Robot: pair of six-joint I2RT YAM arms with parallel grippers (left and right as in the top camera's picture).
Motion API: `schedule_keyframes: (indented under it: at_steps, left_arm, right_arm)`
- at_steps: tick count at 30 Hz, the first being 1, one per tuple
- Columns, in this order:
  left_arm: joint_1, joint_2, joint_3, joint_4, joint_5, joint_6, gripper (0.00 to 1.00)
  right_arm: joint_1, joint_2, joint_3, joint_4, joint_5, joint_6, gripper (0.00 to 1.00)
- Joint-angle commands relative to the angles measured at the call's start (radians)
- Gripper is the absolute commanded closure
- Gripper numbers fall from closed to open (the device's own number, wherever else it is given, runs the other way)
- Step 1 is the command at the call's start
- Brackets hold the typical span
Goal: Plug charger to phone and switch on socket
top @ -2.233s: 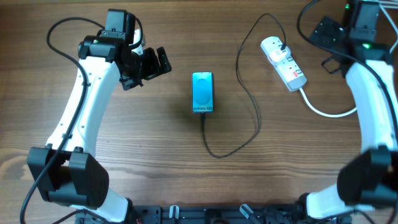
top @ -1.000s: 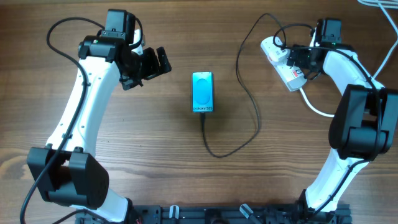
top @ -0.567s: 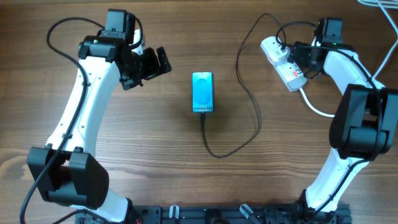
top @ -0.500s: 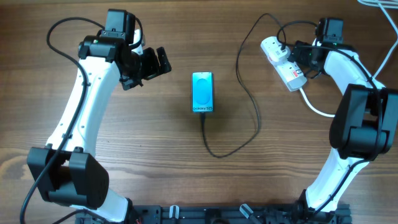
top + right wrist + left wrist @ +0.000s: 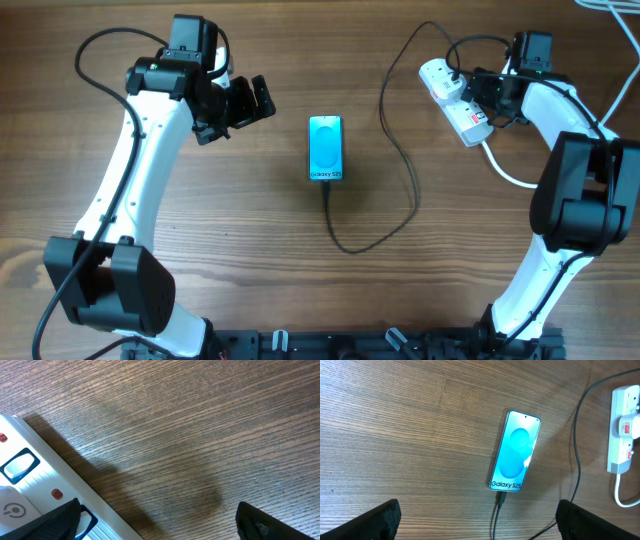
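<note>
Right arm (image 5: 560, 105) newly at socket (image 5: 432, 75), all fingers (image 5: 370, 520) spread empty; phone (image 5: 515, 450) lettering legible overhead and wrist-side.

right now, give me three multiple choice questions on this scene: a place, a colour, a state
1. Seen overhead, where is the socket from the phone? A) upper right B) lower left C) directly below
2. What colour is the phone's screen? A) red B) cyan C) black
3. The left gripper is: A) shut on the phone B) open and empty C) shut, empty
Answers: 1 A, it lies toward the top right corner; 2 B, the screen glows cyan; 3 B, its jaws stand apart with nothing between them.
</note>
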Motion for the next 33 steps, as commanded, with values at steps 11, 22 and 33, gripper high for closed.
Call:
schedule_keyframes:
  at_steps: [11, 22, 33]
  left_arm:
    - [0.001, 0.004, 0.001, 0.0, -0.01, -0.013, 0.0]
    - [0.001, 0.004, 0.001, 0.0, -0.01, -0.012, 0.0]
    - [0.001, 0.004, 0.001, 0.0, -0.01, -0.012, 0.0]
  right_arm:
    - [0.003, 0.034, -0.009, -0.073, -0.115, -0.051, 0.0]
    - [0.003, 0.029, -0.009, -0.08, -0.156, -0.051, 0.0]
    - [0.003, -0.257, -0.009, -0.1, -0.006, 0.059, 0.0]
